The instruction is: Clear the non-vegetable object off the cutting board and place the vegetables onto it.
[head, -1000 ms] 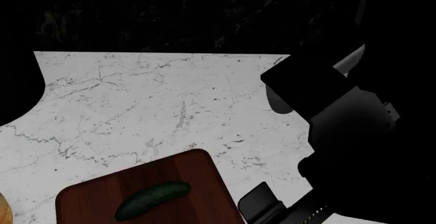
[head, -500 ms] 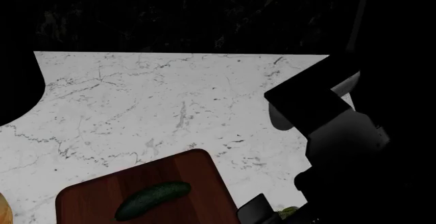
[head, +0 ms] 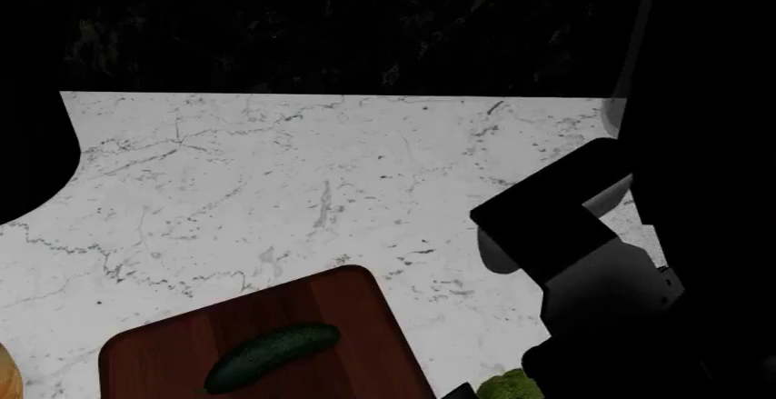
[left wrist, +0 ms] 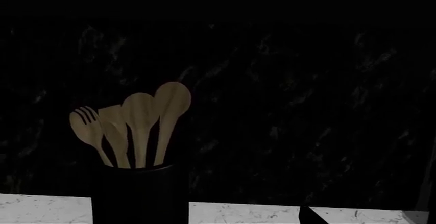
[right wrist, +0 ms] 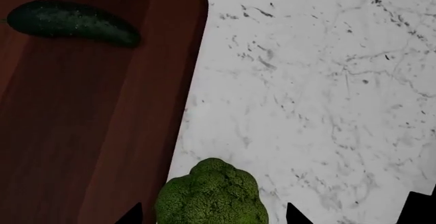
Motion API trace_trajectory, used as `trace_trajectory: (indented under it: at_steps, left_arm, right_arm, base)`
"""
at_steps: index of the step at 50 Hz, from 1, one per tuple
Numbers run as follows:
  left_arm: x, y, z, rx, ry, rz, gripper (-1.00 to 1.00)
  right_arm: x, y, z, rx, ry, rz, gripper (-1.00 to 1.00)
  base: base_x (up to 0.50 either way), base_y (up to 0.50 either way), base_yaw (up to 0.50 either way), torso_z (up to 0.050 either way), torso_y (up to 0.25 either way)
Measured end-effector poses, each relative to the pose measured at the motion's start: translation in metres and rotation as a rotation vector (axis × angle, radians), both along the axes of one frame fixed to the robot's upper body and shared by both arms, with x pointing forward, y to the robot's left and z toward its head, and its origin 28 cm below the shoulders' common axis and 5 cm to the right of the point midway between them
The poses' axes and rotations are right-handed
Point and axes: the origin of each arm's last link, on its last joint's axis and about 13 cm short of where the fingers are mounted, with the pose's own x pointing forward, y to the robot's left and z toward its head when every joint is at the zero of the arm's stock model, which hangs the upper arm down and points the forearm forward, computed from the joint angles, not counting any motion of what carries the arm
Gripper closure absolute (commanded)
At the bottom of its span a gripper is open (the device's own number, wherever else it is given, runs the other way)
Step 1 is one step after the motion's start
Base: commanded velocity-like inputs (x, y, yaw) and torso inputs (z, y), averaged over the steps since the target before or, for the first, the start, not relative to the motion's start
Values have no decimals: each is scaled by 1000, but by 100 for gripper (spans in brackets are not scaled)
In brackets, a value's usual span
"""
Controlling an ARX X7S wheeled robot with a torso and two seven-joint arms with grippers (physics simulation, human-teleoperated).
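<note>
On my head feed the right arm (head: 606, 263) fills the right side as a big dark mass, angled down toward the near edge of the white marble tabletop (head: 303, 181). Its claw end drops out of the bottom of that feed, so I go to the wrist camera for it. There the right claw (right wrist: 212, 215) sits with its two dark fingertips (right wrist: 131, 215) spread apart, one on either side of the broccoli (right wrist: 212, 196). The tips are only slivers at the frame edge (I cannot tell whether they touch the head).

The broccoli rests on the marble just beside the long edge of the cutting board (right wrist: 89, 112), not on it. On the head feed only a bit of its green shows at the bottom, right of the board's near corner. The cucumber (head: 272, 355) already lies on the board, slanted across the grain, near the rounded far corner.

An orange-yellow sliver (head: 6, 376) shows at the left edge of the head feed; I cannot tell what it is.

My left wrist feed looks at a dark holder (left wrist: 140, 193) of wooden spoons (left wrist: 140, 127) against a black wall. Of the left claw itself, only a dark bit is visible in it, at the bottom edge.
</note>
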Motion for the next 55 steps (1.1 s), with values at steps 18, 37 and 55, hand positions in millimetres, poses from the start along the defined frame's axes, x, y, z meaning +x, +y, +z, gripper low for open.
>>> trace_trajectory:
  at_steps: [18,37,55]
  left_arm:
    - [0,-1,1,3,-2,1,-100]
    - [0,-1,1,4,-4,1,-100]
    - [-1,-2,1,13,-9,-6,-100]
  right_arm:
    - [0,-1,-10,-16,26,3,-100]
    - [-1,-3,-16,-30,37,-4,100]
    - [-5,-4,2,-52,8,-5,100]
  base:
    - [0,0,0,0,0]
    - [0,0,0,0,0]
    - [0,0,0,0,0]
